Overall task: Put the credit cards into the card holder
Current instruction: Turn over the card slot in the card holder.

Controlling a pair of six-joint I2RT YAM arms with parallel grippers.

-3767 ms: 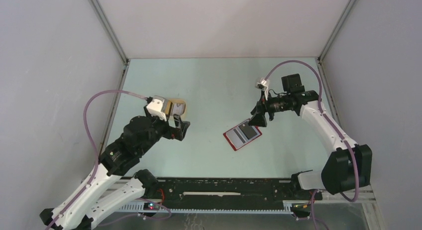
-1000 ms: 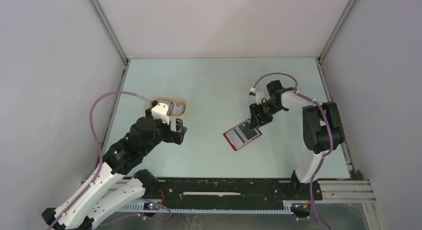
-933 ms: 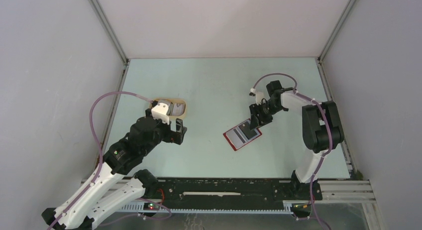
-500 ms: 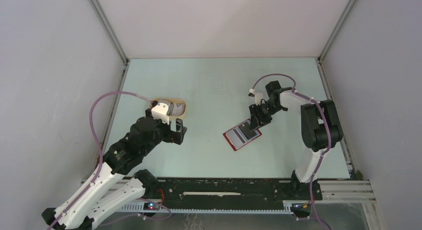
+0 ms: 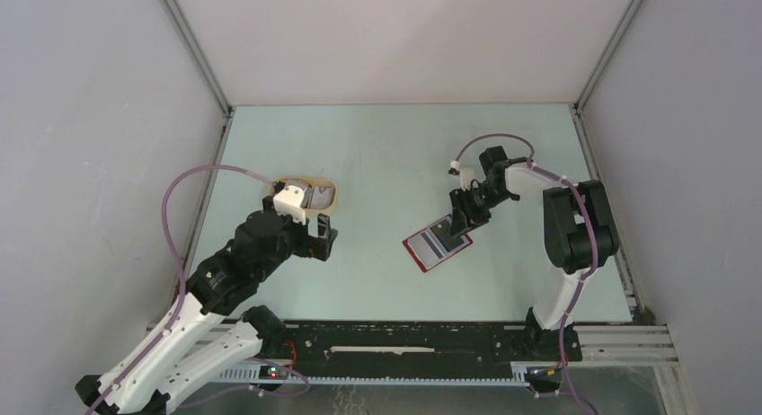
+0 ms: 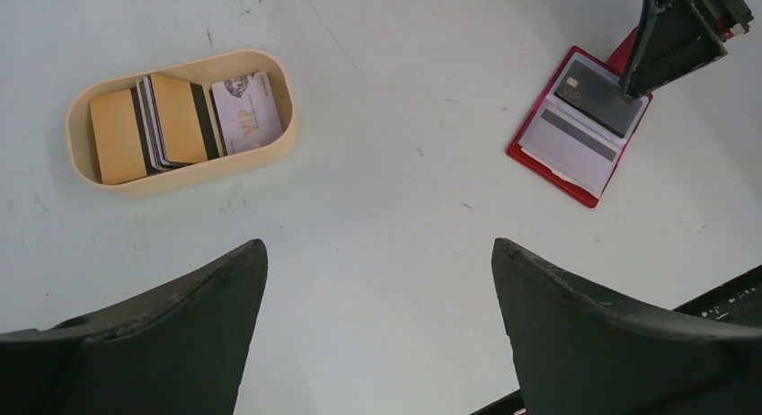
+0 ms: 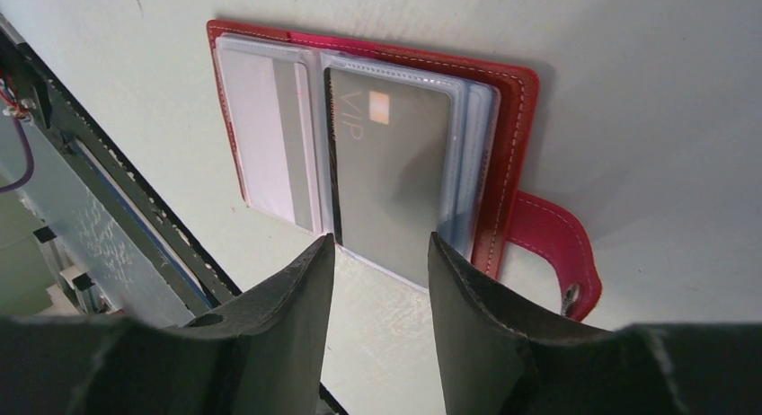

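The right gripper (image 7: 382, 253), lowered in the last few seconds, straddles the near end of a grey VIP card (image 7: 386, 163) now lying in the open red card holder (image 7: 512, 101) (gripped or merely nudged, unclear). One card looks nearly seated. The left gripper (image 6: 377, 249) hangs wide open near the tan tray (image 6: 180, 174) of remaining credit cards (image 6: 171, 119).

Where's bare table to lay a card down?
The free patch lies between the tan tray and the open red card holder; the far strip toward the back wall is bare. Crowded: the holder's far end under the right gripper, and near the tray by the left gripper.
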